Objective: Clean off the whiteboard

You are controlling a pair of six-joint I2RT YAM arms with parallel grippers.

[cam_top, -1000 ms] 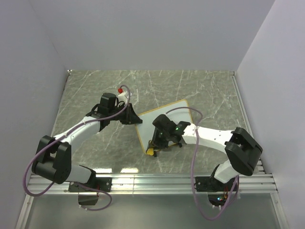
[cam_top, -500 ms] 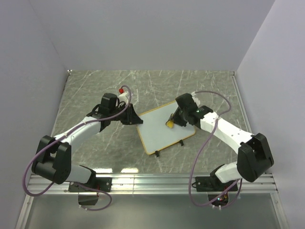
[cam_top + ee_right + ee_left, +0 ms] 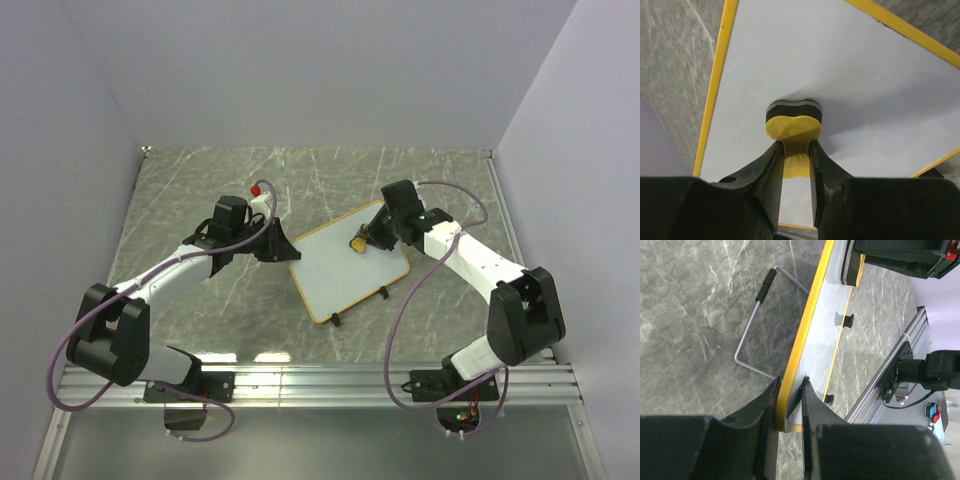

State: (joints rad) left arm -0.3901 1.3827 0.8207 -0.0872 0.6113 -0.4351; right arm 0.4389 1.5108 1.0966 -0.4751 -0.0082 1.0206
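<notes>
The whiteboard (image 3: pixel 340 275) is held at a tilt above the marble table, white with a yellow frame and two black feet on its near-right edge. Its face shows plain white in every view. My left gripper (image 3: pixel 283 248) is shut on the board's left corner, and the left wrist view shows the yellow frame (image 3: pixel 810 315) pinched between the fingers of that left gripper (image 3: pixel 790 385). My right gripper (image 3: pixel 366 240) is shut on a yellow bone-shaped eraser (image 3: pixel 357 243). In the right wrist view the eraser (image 3: pixel 792 125) presses its dark pad onto the whiteboard (image 3: pixel 850 65) near the far right corner.
The white and red piece just behind the left gripper is part of its mount. A bent wire stand with a black sleeve (image 3: pixel 754 320) rests on the table beside the board's edge. An aluminium rail (image 3: pixel 320 378) runs along the near edge, with walls on three sides.
My right gripper has swept the eraser from the board's near edge across its face to the far right corner. The left arm has stayed put, while the board has shifted and turned slightly.
</notes>
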